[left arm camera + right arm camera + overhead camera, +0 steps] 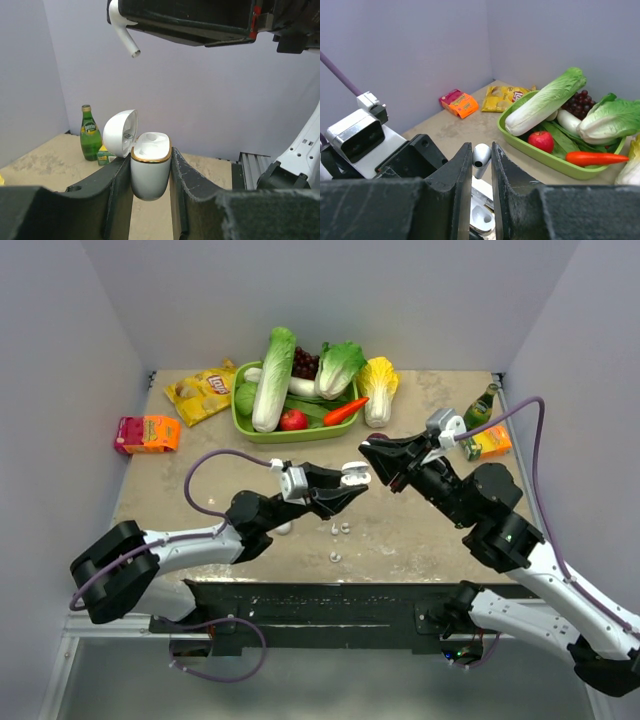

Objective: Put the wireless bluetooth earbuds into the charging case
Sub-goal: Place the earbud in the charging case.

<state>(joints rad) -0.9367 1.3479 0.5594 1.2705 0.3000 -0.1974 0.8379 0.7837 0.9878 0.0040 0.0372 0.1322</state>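
The charging case (150, 172) is white with a gold rim, and its lid (120, 132) is flipped open to the left. My left gripper (151, 162) is shut on its body and holds it upright above the table. One white earbud (481, 156) is pinched between the fingers of my right gripper (481, 152), stem pointing down, above the open case (483, 218). In the top view the right gripper (368, 452) hangs just above the left gripper (350, 480) and the case (354, 476). In the left wrist view the earbud (122, 30) hangs above the case, off to its left. Small white pieces (340, 530) lie on the table below.
A green tray (240, 422) of vegetables and fruit stands at the back centre. A yellow chips bag (200, 392) and an orange-pink box (147, 433) lie at the left. A green bottle (483, 405) and a small carton (488, 443) stand at the right.
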